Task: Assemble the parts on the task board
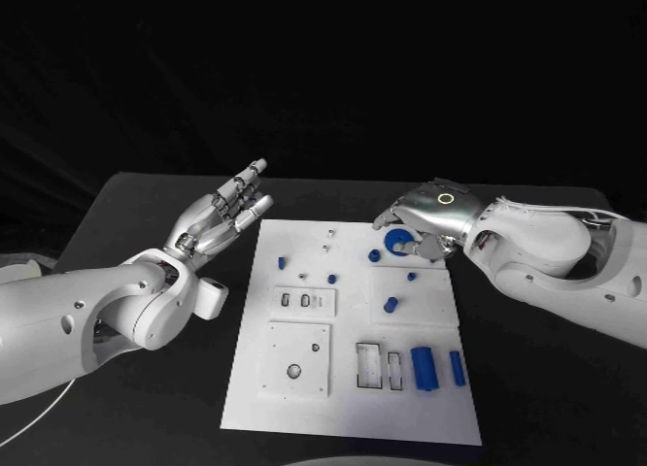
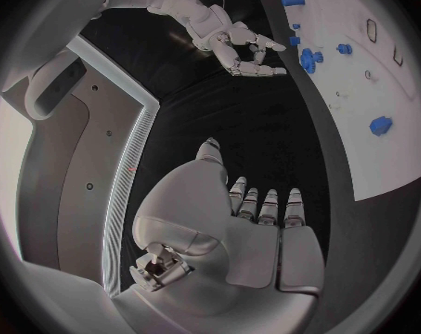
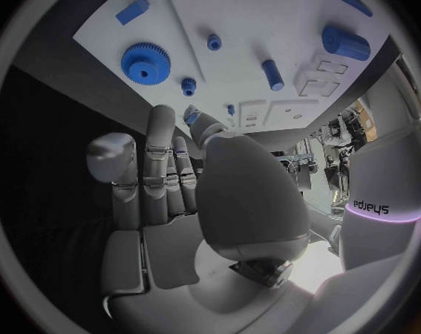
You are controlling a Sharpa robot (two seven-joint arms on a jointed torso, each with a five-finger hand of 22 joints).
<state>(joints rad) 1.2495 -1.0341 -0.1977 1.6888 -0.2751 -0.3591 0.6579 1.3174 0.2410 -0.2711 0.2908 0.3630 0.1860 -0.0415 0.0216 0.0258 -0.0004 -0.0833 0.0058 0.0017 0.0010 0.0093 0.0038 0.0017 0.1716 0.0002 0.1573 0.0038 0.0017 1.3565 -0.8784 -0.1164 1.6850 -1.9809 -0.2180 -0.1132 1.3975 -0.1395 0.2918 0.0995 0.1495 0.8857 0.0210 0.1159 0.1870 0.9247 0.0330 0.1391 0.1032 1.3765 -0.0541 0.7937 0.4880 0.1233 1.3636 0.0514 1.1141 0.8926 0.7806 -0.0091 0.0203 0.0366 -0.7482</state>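
The white task board lies in the middle of the black table. A blue gear sits at its far right corner, with small blue pegs and a short cylinder nearby. My right hand hovers just beside the gear, fingers loosely apart and holding nothing. In the right wrist view the gear lies a little beyond the fingers of that hand. My left hand is raised off the board's far left corner, fingers straight, palm empty.
A large blue cylinder and a blue bar lie near the board's near right, beside rectangular recesses. Two small blue parts sit towards the far left. Dark table surrounds the board.
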